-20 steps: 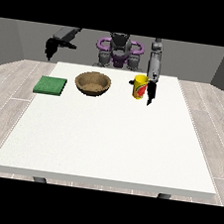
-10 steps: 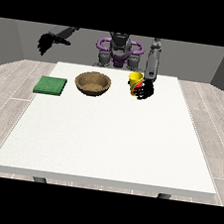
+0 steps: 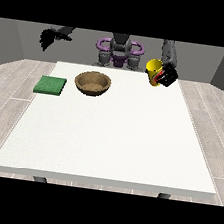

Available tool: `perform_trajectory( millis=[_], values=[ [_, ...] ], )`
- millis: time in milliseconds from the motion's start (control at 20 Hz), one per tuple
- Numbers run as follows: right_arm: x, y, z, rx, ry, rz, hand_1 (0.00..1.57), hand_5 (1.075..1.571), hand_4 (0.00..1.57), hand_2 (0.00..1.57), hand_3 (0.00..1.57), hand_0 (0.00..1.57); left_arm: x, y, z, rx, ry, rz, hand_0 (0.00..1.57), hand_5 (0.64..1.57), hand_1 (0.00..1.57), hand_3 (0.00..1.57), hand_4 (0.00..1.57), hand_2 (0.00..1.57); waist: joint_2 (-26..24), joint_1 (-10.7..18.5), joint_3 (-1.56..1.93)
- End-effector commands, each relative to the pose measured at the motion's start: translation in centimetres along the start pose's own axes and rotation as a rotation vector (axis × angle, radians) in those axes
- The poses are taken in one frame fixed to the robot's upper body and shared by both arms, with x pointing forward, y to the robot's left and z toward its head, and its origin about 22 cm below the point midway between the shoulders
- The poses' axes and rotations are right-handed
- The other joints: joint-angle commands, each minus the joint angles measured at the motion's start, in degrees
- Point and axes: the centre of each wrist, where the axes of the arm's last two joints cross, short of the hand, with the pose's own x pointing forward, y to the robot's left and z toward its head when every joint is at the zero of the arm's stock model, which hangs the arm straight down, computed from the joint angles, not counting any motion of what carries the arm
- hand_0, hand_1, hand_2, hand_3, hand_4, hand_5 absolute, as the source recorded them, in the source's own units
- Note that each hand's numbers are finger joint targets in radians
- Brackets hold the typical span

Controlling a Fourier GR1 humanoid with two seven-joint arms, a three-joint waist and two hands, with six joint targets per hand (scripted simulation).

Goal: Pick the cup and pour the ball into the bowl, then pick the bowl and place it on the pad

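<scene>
- Your robot hand at the view's right (image 3: 169, 75) is wrapped around the yellow cup (image 3: 153, 71), with dark fingers curled against the cup's side.
- You can see the yellow cup lifted off the white surface (image 3: 111, 134) and tilted, its open mouth turned up and toward the view's left; a patch of red shows on its wall next to the fingers.
- You cannot see the ball from this view, so whether it sits inside the cup cannot be told.
- Your other robot hand, at the view's left (image 3: 47, 38), hangs in the air beyond the far left corner of the surface, well apart from every object; it holds nothing, and you cannot tell from here how its fingers lie.
- Look to the brown wooden bowl (image 3: 93, 83): it stands upright on the surface near the far edge, to the view's left of the cup and clearly apart from it.
- You will find the green pad (image 3: 50, 85) lying flat on the surface at the far left, beside the bowl but not touching it.
- Behind the surface, the robot's torso (image 3: 120, 51) with its purple rings shows between the two arms.
</scene>
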Motion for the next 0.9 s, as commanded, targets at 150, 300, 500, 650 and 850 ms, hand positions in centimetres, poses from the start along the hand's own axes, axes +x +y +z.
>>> perform_trajectory(
  millis=[150, 300, 500, 650, 850],
  values=[
    [-0.5, -2.1, -0.4, -0.041, -0.003, -0.008, 0.0, 1.568, 0.0, 0.0, 0.0, 0.0, 5.3, 2.0, -6.0, -0.033, -0.005, -0.17, 1.47, 1.278, 1.47, 1.57, 1.57, 1.57, 0.3, 1.2, -0.2],
    [-2.4, -0.5, 0.9, -0.045, 0.082, -0.001, 0.0, 1.569, 0.0, 0.0, 0.0, 0.0, 5.7, 0.1, -4.7, -0.094, 0.013, -0.186, 1.47, 1.278, 1.47, 1.57, 1.57, 1.57, -3.1, 2.4, -0.23],
    [-1.2, -2.4, 0.1, 0.001, 0.027, -0.017, 0.0, 1.569, 0.0, 0.0, 0.0, 0.0, 8.5, -2.5, -5.6, -0.029, -0.001, -0.31, 1.49, 1.287, 1.49, 1.57, 1.53, 1.57, -0.6, -0.3, -0.21],
    [-1.1, -3.0, -0.2, -0.013, 0.035, -0.037, 0.0, 1.57, 0.0, 0.0, 0.0, 0.0, 11.3, -3.9, -6.5, -0.034, -0.029, -0.432, 1.5, 1.244, 1.5, 1.57, 1.51, 1.57, -2.0, -0.3, -0.18],
    [-2.7, -2.6, 0.7, -0.006, 0.054, -0.033, 0.0, 1.57, 0.0, 0.0, 0.0, 0.0, 14.9, -5.2, -7.6, -0.063, -0.11, -0.618, 1.56, 1.207, 1.56, 1.57, 1.57, 1.57, -3.9, -0.6, -0.11]
  ],
)
